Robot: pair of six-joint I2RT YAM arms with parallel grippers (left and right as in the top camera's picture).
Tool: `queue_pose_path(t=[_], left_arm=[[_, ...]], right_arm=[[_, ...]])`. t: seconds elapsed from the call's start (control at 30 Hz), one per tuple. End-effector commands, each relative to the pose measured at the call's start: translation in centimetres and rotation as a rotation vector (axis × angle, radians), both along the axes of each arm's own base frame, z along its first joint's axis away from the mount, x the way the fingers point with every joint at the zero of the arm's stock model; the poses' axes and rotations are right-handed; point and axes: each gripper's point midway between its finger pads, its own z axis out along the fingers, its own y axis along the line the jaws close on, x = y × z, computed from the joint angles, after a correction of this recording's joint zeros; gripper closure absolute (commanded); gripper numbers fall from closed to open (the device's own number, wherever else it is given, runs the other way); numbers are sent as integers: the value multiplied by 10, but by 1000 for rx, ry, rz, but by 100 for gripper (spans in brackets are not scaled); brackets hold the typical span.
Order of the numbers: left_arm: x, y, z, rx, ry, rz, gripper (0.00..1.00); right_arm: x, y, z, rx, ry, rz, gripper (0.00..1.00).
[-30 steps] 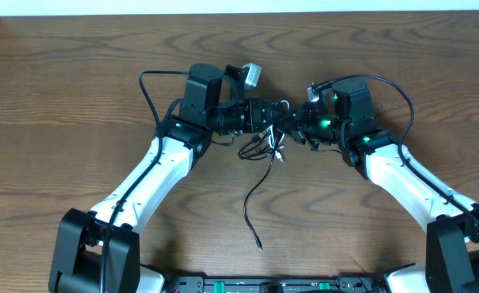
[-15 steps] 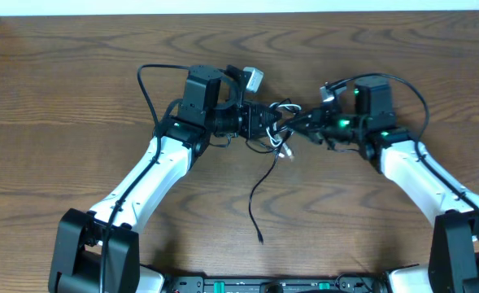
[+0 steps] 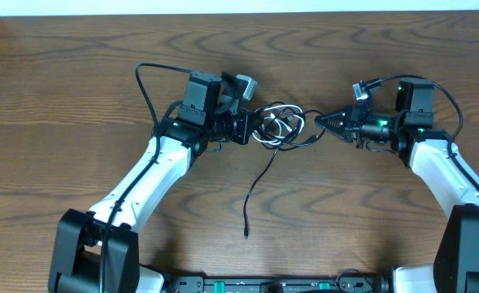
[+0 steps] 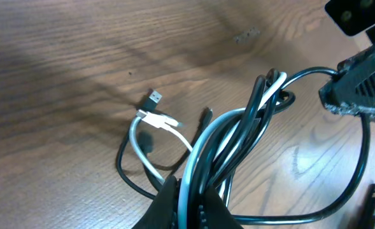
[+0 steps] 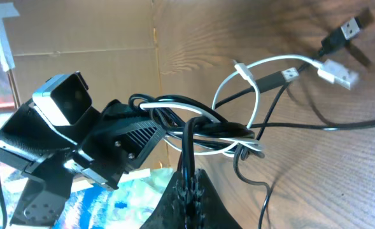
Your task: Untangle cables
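Nearest the robot base, the loose plug (image 3: pixel 246 235) of the black cable (image 3: pixel 259 183) lies on the worktop (image 3: pixel 76 98), its tail running up toward the tangle. Mid-table, the cables (image 3: pixel 276 125) sit as one clump between the two arms, apparently lifted a bit off the wood, with the white cable (image 5: pixel 271 60) looped through the black strands. The other plug ends hang at the clump, above the worktop.

Left end effector (image 3: pixel 254 128): fingers together, clamped on the clump, with black and white strands both pinched. Right end effector (image 3: pixel 322 122): fingers together on a single black strand coming out of the clump, with a short span stretched between it and the knot.

Step in hand, by my read: pulling one black strand out while the left side anchors.

- Left should stay firm and low.
- Right should draw slowly straight away from the left.
- Watch the white loop. If it cinches rather than slides, stop and slacken.
- Then regrasp nearer a free plug and feed that end back through.
- Keep the strands away from the arm wiring.

Farthest back is only bare worktop.
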Motion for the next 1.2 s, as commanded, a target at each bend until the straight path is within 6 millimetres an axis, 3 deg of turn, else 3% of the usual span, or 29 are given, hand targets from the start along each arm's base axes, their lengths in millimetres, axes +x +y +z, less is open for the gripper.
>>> queue_pose_path(t=[0.0,0.1,0.3,0.37,0.43,0.53,0.6,0.77,0.87,1.07,1.17], left_arm=[[6,9,1,69,-78,-23,93],[0,12,-6,110,-87,-73,92],[-6,14,-11,148,-107,-126,93],[-7,14,-11,150,-107,-130,93],[-7,13,-11,147,-106,-131,93],[-7,13,-11,147,-107,-131,93],[-6,13,-11,144,-105,-126,92],[-3,12,-8,109,-66,-71,93],[-1,9,-5,35,43,44,92],[-8,-5,-3,-3,100,68,92],[-12,-12,-3,-3,96,48,93]], right_arm=[[9,-23,2,1,-39,-47,99],[17,-47,-1,-18,-34,-124,99],[30,-89,-26,-142,39,-301,99],[29,-95,-30,-150,66,-322,99],[22,-89,-32,-136,100,-301,96],[10,-75,-39,-143,152,-255,55],[-2,-61,-45,-152,194,-205,37],[-21,-19,-48,-161,240,-90,37],[-27,5,-50,-162,308,-76,44],[-22,40,-44,-138,362,-99,44],[-17,47,-44,-145,378,-135,48]])
